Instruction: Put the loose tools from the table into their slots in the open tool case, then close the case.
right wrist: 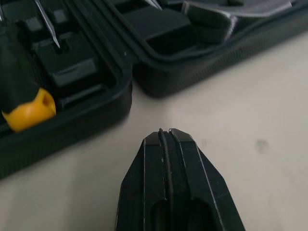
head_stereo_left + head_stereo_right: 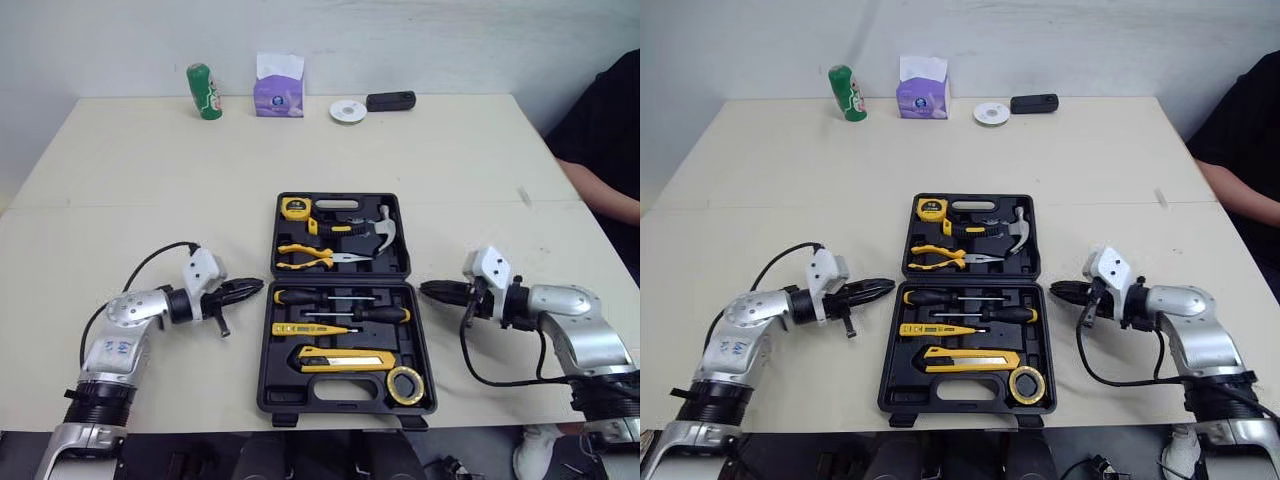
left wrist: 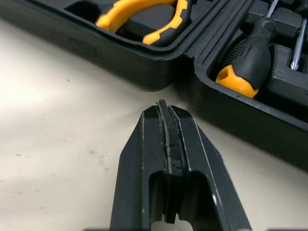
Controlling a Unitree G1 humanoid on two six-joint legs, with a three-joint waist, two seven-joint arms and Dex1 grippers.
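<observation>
Open tool case (image 2: 341,283) centred on tabletop (image 2: 150,180), slots filled. Clenched, empty: left pincer (image 2: 255,287) at its 9 o'clock, right pincer (image 2: 428,291) at 3. Best judged: lift far half from both sides evenly, fold toward 6.

Head stereo overhead; wrist cameras close beside case (image 3: 125,65).

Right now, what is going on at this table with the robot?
The robot is busy with a tool case that lies open on the table. The hammer, the pliers, the screwdrivers and the utility knife lie in its slots. The left pincer and the right pincer are both shut and hold nothing. They are low over the table, one on each side of the case, pointing at it. The case is not yet closed.
</observation>
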